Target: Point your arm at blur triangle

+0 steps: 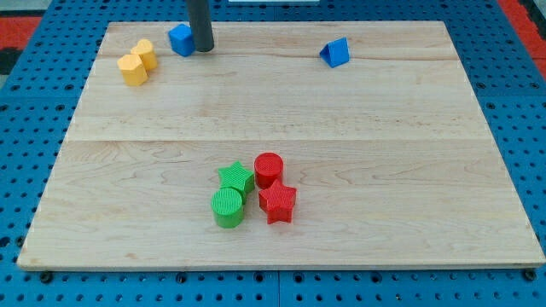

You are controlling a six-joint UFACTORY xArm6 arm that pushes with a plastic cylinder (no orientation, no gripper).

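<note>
The blue triangle (335, 53) lies near the view's top, right of centre, on the wooden board (281, 111). My tip (203, 49) is at the view's top left, touching the right side of a blue block (181, 39) whose shape I cannot make out fully. The tip is far to the left of the blue triangle, more than a third of the board's width away.
Two yellow blocks (136, 63) sit together at the top left. Near the bottom centre is a cluster: a green star (235, 178), a green cylinder (228, 207), a red cylinder (268, 169) and a red star (277, 203).
</note>
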